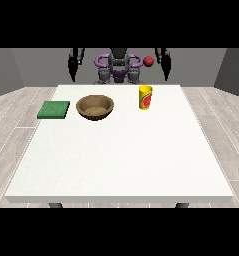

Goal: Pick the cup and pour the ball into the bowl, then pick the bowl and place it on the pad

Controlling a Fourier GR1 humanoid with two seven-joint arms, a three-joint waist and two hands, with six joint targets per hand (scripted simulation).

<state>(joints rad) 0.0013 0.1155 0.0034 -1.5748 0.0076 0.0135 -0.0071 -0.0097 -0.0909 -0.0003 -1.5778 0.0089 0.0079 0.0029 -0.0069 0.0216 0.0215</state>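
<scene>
A glossy yellow cylindrical cup (146, 97) stands upright at upper centre-right of the smooth white table (121, 160), beside a round wooden bowl (95, 107) and a flat green square pad (54, 109) further left. A red ball (149, 61) shows above the cup, near the robot. Both black hands (72, 67) (165, 64) hang at top, holding nothing; finger pose cannot be told.

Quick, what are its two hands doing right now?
Hand at the view's left: holds nothing; fingers cannot be told.
Hand at the view's right: same.

text: none legible | cup (146, 97): red mark on yellow side, no readable lettering
</scene>
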